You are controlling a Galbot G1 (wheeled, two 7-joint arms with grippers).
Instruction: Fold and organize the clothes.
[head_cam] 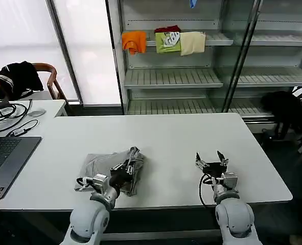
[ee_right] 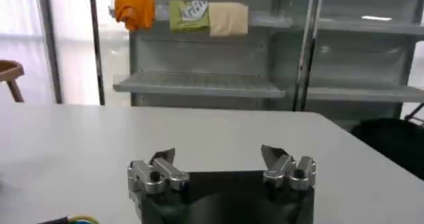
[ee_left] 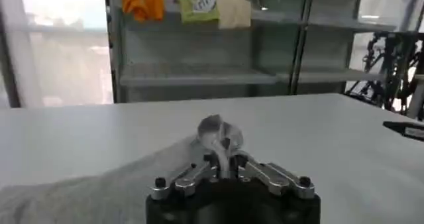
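A light grey shirt [head_cam: 102, 166] lies crumpled on the white table [head_cam: 181, 138], near its front left. My left gripper [head_cam: 132, 164] is shut on a fold of the shirt's right edge and holds that bunch of cloth [ee_left: 220, 134] a little above the tabletop. The rest of the shirt [ee_left: 79, 195] trails back beneath the wrist. My right gripper [head_cam: 211, 158] hovers low over bare table at the front right, open, with nothing between its fingers [ee_right: 163, 159].
A laptop [head_cam: 5, 155], cables and a mouse [head_cam: 36, 113] sit on the desk to the left. A black jacket [head_cam: 18, 76] hangs on a wooden chair behind it. Shelves [head_cam: 173, 76] at the back carry orange, green and cream folded clothes [head_cam: 163, 41].
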